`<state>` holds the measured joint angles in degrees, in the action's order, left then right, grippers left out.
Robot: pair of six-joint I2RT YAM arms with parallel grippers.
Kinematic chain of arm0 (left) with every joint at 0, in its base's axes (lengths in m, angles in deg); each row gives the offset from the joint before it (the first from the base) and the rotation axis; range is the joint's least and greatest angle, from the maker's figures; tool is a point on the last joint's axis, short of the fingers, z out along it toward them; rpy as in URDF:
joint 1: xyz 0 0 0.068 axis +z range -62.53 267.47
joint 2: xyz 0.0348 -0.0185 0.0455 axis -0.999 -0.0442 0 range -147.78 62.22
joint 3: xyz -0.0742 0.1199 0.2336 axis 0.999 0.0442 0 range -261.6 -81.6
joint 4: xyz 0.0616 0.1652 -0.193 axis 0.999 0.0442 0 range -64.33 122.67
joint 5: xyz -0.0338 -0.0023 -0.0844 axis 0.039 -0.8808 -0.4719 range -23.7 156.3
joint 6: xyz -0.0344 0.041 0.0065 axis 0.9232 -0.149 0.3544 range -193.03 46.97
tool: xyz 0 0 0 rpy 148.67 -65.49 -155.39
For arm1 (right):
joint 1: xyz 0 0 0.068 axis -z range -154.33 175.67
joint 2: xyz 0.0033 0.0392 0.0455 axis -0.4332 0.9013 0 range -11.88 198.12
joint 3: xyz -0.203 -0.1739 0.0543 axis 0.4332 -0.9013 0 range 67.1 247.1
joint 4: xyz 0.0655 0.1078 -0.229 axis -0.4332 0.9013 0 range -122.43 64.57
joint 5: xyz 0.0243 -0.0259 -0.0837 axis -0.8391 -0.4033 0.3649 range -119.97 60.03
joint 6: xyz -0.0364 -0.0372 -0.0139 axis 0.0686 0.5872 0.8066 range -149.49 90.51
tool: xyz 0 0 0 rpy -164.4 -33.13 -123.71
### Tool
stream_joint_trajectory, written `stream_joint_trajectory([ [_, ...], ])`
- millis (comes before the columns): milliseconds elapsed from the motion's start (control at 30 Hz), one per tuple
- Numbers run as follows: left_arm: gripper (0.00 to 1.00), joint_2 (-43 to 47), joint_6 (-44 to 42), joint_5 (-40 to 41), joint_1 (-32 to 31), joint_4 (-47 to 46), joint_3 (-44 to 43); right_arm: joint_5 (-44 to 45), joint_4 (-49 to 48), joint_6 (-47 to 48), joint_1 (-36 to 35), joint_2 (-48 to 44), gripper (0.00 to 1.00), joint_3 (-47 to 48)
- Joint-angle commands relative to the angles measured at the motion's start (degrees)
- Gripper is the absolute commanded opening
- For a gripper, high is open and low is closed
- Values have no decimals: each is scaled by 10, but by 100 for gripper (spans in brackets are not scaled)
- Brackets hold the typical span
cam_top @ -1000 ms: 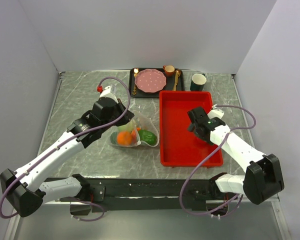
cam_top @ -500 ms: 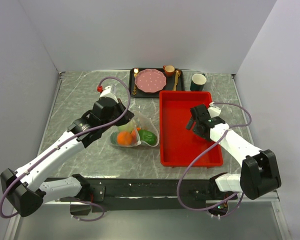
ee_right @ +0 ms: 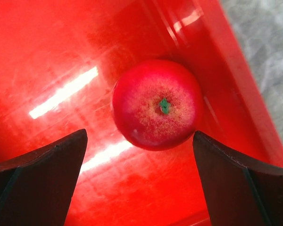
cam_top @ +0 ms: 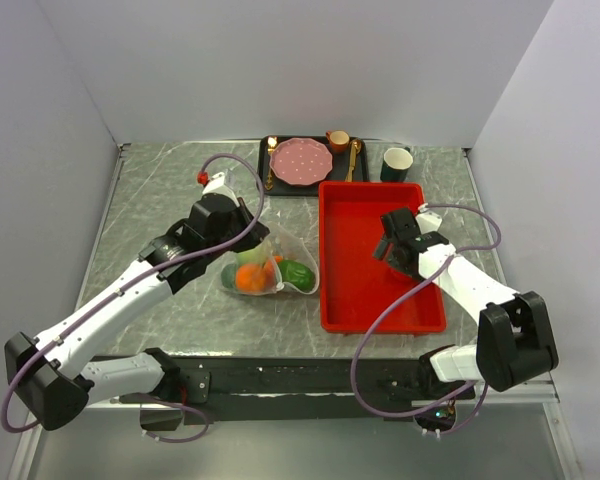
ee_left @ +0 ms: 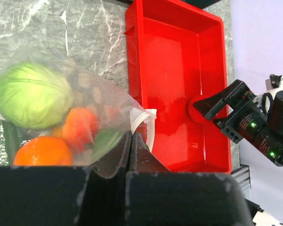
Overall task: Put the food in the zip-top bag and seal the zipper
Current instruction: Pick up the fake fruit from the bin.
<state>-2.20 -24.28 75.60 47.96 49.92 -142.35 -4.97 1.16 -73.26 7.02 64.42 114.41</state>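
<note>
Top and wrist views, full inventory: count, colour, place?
red tray: one, red, centre-right
zip-top bag: one, clear, left of red tray
cabbage: one, pale green, in bag
orange: one, orange, in bag
green pepper: one, green, in bag
apple: one, red, in red tray
black tray: one, black, back
pink plate: one, pink, on black tray
orange cup: one, orange, on black tray
dark green cup: one, dark green, beside black tray
left gripper: one, black, shut on bag
right gripper: one, black, open above apple

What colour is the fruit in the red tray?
The apple is red with a green stem; best in right wrist view.
</note>
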Motion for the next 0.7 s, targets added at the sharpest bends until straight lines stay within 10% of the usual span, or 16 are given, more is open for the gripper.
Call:
stream_joint_trajectory([
  [0, 1, -5, -17, 2, 2, -19, -16, 61, 18, 2, 13, 16, 100, 20],
  [667, 1, -2, -23, 10, 5, -13, -19, -57, -87, 58, 54, 47, 95, -13],
])
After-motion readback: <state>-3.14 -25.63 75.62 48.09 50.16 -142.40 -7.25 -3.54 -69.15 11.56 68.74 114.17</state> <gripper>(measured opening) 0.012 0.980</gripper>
